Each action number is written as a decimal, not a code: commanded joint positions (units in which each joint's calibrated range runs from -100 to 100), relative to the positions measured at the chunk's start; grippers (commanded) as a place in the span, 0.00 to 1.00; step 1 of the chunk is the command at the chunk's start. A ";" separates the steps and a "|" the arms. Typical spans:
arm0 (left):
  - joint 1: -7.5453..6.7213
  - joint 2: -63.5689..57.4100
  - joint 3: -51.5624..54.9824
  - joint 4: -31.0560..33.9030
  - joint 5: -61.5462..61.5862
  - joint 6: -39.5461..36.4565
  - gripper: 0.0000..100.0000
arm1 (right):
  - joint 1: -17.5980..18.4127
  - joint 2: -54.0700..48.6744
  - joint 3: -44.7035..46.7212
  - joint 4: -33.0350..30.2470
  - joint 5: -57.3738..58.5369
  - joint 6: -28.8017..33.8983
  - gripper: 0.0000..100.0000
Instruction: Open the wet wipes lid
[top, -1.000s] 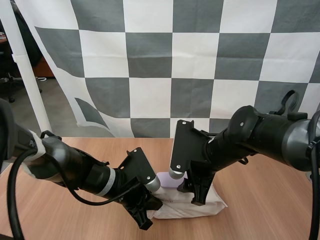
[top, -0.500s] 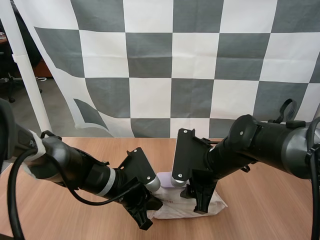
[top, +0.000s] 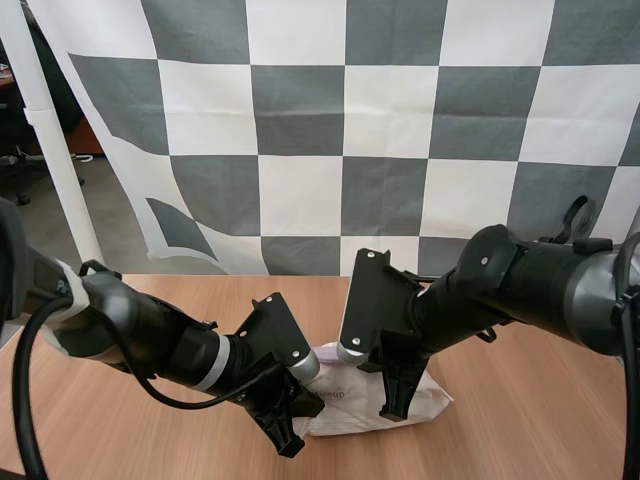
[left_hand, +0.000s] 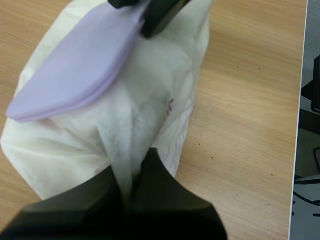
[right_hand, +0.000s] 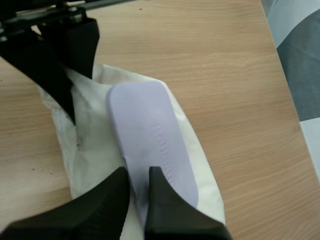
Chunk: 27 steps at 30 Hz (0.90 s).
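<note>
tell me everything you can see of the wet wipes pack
The wet wipes pack is a soft, crinkled white pouch with faint purple print, lying on the wooden table. A smooth lilac plastic lid, oblong with rounded ends, sits along its top. The left jaws pinch a raised fold of wrap at one end; the right jaws are shut on the lid's far end.

The pack of wet wipes (left_hand: 150, 115) has a soft, crinkly white wrap. Its lid (right_hand: 150, 130) is smooth, matt lilac plastic. The table (right_hand: 210, 50) is smooth wood.

White crumpled wet wipes pack (top: 345, 414) on wooden table (top: 540, 430), lilac lid (right_hand: 150, 130) closed
</note>
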 joint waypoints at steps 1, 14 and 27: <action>-0.02 -0.06 0.00 0.76 0.03 0.76 0.00 | 0.02 0.07 -1.07 0.73 -0.56 0.05 0.00; -0.02 -0.06 0.00 1.25 0.03 0.76 0.00 | 0.02 0.07 -5.15 0.73 -1.13 -0.51 0.00; -0.02 -0.06 0.00 1.28 -2.72 0.76 0.00 | 0.02 1.99 -5.15 0.02 1.88 0.42 0.00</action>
